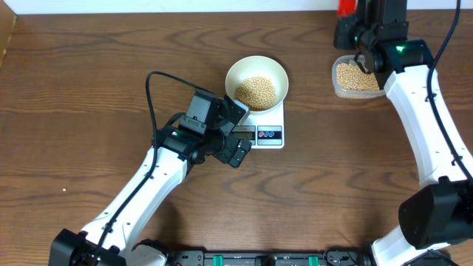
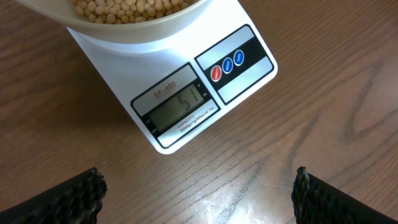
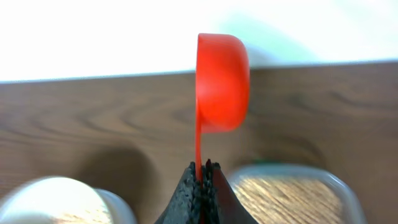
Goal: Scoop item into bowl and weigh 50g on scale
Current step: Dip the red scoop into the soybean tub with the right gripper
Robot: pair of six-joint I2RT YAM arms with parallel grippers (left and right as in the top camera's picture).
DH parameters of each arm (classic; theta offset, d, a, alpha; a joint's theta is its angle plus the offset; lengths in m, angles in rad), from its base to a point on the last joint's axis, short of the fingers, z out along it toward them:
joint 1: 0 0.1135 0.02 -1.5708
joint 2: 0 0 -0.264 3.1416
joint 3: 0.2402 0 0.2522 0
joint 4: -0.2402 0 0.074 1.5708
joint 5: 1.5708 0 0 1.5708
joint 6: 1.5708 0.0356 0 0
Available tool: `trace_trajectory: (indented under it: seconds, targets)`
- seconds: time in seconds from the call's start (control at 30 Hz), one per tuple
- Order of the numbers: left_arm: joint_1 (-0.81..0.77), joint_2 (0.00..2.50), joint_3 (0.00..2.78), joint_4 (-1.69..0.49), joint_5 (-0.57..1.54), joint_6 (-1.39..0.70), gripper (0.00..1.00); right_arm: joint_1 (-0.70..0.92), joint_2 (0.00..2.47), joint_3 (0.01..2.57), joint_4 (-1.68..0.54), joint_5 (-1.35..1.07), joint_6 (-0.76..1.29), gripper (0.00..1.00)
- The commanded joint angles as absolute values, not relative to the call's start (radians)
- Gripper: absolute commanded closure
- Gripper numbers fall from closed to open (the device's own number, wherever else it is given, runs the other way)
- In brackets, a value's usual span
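Two arms, left jaws wide over scale [image 2: 186, 106], right jaws pinching scoop [image 3: 222, 81]

A dark brown desk with a wood-grain top [image 1: 74, 89] filled nearly the whole overhead view, its grain running left to right. Along its far edge ran a narrow pale white strip [image 1: 162, 6]; whether it was wall or floor could not be told. From the right wrist view it showed as a bright, blurred white expanse. The light was even and soft, leaving faint shadows and a dull sheen on the wood.
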State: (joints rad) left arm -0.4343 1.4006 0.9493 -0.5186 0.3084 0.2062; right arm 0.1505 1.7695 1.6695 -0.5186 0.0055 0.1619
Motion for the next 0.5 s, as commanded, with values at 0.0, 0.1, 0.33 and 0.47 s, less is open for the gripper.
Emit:
trace_trajectory:
  seconds: [0.0, 0.1, 0.33, 0.47]
  targets:
    - [-0.43, 1.39, 0.951, -0.519, 0.302, 0.204, 0.02, 0.176, 1.77, 1.682, -0.472, -0.13, 0.215, 0.99]
    - [-0.43, 1.39, 0.951, -0.519, 0.302, 0.205, 0.02, 0.188, 1.771, 1.682, -0.451, -0.13, 0.208, 0.99]
    - [-0.43, 1.39, 0.951, -0.519, 0.302, 0.205, 0.02, 0.205, 1.771, 1.694, -0.457, -0.153, 0.199, 0.99]
    - [-0.43, 1.39, 0.951, -0.519, 0.302, 0.205, 0.02, 0.221, 1.771, 1.694, -0.471, -0.172, 0.146, 0.99]
